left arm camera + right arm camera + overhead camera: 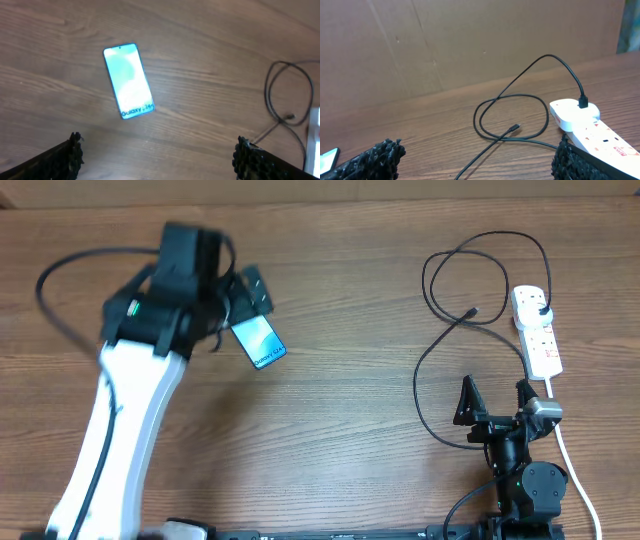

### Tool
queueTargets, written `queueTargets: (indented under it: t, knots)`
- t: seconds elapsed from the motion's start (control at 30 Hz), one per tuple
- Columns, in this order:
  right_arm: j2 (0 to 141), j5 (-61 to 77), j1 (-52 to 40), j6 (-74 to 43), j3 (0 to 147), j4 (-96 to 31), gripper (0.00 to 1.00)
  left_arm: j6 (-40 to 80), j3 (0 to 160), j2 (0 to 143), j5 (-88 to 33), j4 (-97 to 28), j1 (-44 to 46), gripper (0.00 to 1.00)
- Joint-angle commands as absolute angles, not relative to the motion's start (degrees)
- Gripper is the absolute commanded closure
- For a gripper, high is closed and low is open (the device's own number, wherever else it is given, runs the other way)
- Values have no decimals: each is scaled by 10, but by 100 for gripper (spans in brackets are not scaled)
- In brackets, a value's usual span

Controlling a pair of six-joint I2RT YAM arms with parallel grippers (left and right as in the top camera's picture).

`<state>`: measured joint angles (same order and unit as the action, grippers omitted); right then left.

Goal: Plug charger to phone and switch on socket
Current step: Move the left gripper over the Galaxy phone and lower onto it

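Left arm reaches toward ten o'clock, left claw (160,157) apart above the phone (259,341); right claw (496,398), five o'clock, likewise apart.

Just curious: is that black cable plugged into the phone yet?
Not plugged in. The tip of the charger lies loose on the table, apart from the phone; its plug sits in the socket.

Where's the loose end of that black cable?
In the overhead view the charger's connector tip lies on the right side, just left of the socket, far from the phone.
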<state>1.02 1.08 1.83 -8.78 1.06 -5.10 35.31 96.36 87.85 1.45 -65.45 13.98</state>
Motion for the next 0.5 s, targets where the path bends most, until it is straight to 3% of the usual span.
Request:
queueTargets:
  t: [0.0,0.47]
  knots:
    - [10,7,16,-85,5,-48,0,409,1028,969,19,-677,135,0]
    - [10,7,16,-85,5,-48,0,413,1054,1157,0,-686,131,0]
